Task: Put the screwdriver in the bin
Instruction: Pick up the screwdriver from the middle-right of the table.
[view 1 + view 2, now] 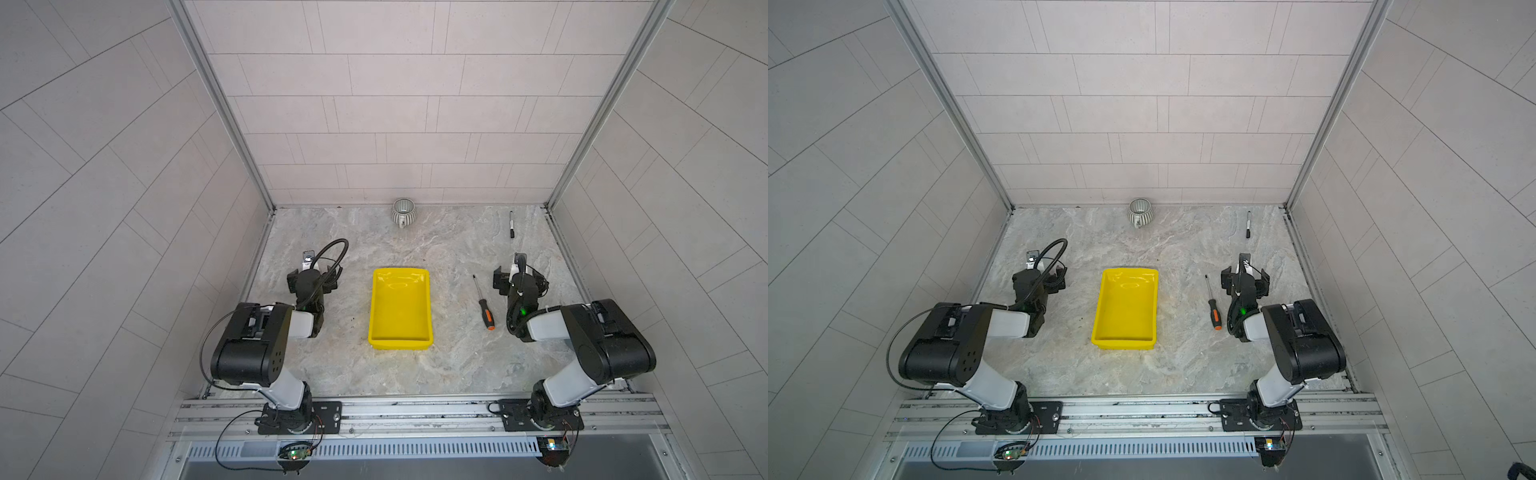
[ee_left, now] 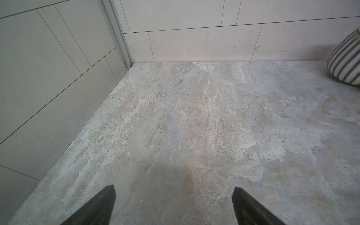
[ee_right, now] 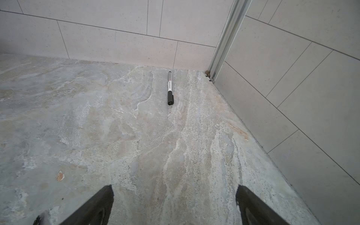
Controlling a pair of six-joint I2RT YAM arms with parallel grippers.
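Note:
The screwdriver point(image 1: 484, 305) point(image 1: 1213, 305) lies flat on the marbled table, right of the bin. Its silver shaft points toward the back wall and its black-and-orange handle toward the front. The bin point(image 1: 400, 343) point(image 1: 1124, 343) is a yellow tray in the middle of the table with nothing in it. My right gripper point(image 1: 520, 279) point(image 1: 1244, 278) point(image 3: 174, 194) hovers just right of the screwdriver, open, with only bare table between its fingers. My left gripper point(image 1: 313, 276) point(image 1: 1039, 279) point(image 2: 173, 194) is left of the bin, open and holding nothing. The right wrist view shows just the screwdriver's tip, and neither wrist view shows the bin.
A grey ribbed mug point(image 1: 403, 212) point(image 1: 1139, 211) point(image 2: 346, 58) stands at the back wall. A thin black marker pen point(image 1: 511, 224) point(image 1: 1248, 224) point(image 3: 170, 88) lies near the back right corner, beyond the right gripper. Tiled walls close in the table on three sides.

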